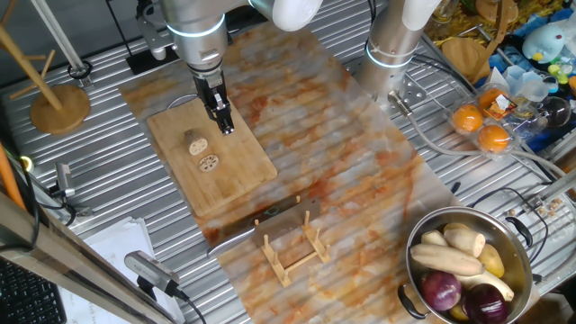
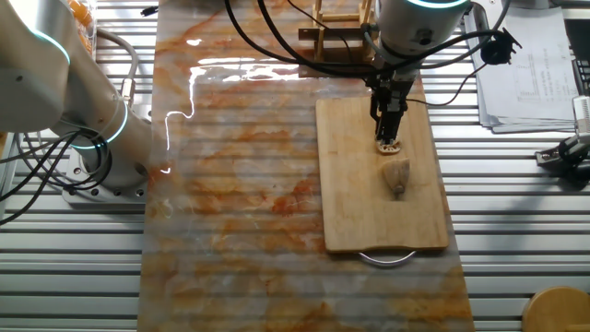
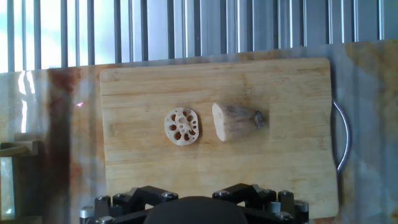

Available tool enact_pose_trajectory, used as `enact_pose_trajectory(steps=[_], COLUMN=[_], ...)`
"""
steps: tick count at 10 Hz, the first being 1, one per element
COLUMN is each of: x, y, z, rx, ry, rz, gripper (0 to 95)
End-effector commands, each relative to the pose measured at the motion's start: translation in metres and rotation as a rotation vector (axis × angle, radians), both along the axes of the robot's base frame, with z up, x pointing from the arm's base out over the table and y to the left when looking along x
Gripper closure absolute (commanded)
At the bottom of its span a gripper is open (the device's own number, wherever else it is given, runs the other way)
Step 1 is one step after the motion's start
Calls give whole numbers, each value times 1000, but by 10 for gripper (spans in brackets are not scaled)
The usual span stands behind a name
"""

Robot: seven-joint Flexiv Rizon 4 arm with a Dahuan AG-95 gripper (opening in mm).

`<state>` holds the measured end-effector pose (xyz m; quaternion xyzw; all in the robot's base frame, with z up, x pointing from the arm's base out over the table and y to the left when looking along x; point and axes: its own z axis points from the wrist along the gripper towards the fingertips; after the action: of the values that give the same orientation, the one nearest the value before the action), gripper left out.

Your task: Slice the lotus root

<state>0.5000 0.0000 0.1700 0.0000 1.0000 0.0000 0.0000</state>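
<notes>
- Overhead, you had the gripper (image 1: 226, 124) poised above the far part of the cutting board (image 1: 243, 171), clear of the food; whether its jaws were parted or closed could not be told from any view, and nothing was seen in them.
- You could find the lotus root (image 3: 235, 121) lying on its side near the middle of the board, cut face toward the loose slice (image 3: 182, 127).
- That slice lay flat just beside the chunk, apart from it, its ring of dark holes facing up.
- From the other fixed view, you saw the gripper (image 2: 387, 129) directly over the slice (image 2: 389, 146), with the chunk (image 2: 396, 176) nearer the board's metal handle (image 2: 385, 259).
- Beyond the board, you had a small wooden rack (image 1: 292, 247) on the marbled mat (image 1: 360, 153), and a steel pot (image 1: 517, 247) holding pale roots and purple onions.
</notes>
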Motion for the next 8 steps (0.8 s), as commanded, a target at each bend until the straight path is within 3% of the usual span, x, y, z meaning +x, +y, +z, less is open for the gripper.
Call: enact_pose_trajectory(steps=[1, 8], x=[0, 1], y=[0, 5], z=[0, -3], rx=[25, 16], ry=[-59, -58], rz=[38, 30], gripper=[950, 950])
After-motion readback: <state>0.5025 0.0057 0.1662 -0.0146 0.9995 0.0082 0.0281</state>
